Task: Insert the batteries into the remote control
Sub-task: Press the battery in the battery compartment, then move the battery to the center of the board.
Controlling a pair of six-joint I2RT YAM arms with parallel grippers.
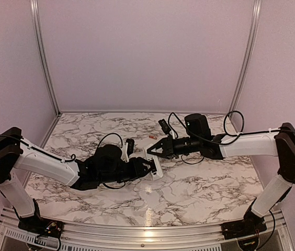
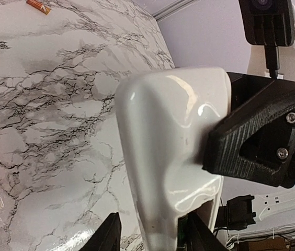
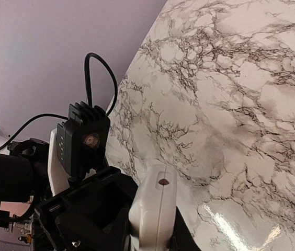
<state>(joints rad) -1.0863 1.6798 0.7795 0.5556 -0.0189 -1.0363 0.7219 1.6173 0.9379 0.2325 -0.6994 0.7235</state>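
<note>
The white remote control (image 1: 157, 171) is held up off the marble table between both arms, mid-table. My right gripper (image 1: 155, 150) is shut on it; in the right wrist view the remote's end (image 3: 155, 209) sits snug between the jaws. In the left wrist view the remote's plain white back (image 2: 168, 136) fills the middle, with a right finger (image 2: 252, 136) pressed on its side. My left gripper (image 2: 152, 238) straddles its lower end, with a gap on one side. One red battery (image 1: 152, 137) lies on the table behind them; it also shows in the left wrist view (image 2: 38, 6). No other battery is in view.
The marble table (image 1: 200, 188) is walled by pale panels at the back and both sides. The left wrist's black camera block (image 3: 82, 141) sits close beside the remote, with loose black cables looping round both wrists.
</note>
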